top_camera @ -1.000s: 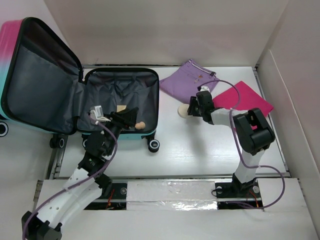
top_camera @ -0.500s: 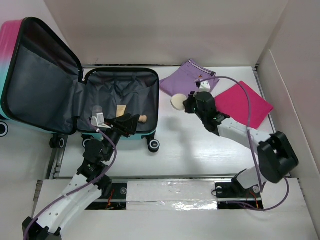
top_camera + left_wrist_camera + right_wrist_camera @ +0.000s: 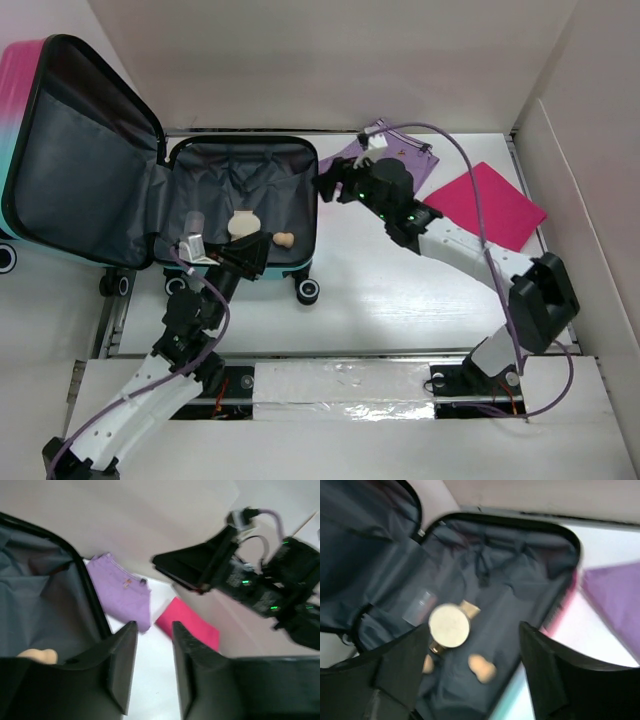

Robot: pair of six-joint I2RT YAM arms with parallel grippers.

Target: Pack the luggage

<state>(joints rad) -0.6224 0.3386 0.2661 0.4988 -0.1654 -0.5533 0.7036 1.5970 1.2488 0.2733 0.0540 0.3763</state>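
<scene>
The luggage (image 3: 300, 170) lies open, its pink-teal lid (image 3: 15, 100) raised at the left and its grey-lined base in the middle. On the lining are a round cream disc (image 3: 243, 222), a beige sponge (image 3: 284, 239) and a clear small bottle (image 3: 192, 222). In the right wrist view the disc (image 3: 449, 625) and sponge (image 3: 481, 667) are blurred. My right gripper (image 3: 332, 186) is open and empty above the base's right rim; it also shows in the right wrist view (image 3: 474, 630). My left gripper (image 3: 252, 254) is open and empty at the base's front rim; it also shows in the left wrist view (image 3: 154, 627).
A flat purple pouch (image 3: 385, 150) lies right of the luggage, partly under my right arm, and a folded magenta cloth (image 3: 495, 205) lies further right. White walls enclose the table (image 3: 380, 290) at the back and right. The luggage's wheels (image 3: 309, 291) face the near edge.
My right gripper carried the cream disc left from the table to the luggage and let it go; the disc is now in the base. My left gripper drew back slightly toward the front rim.
</scene>
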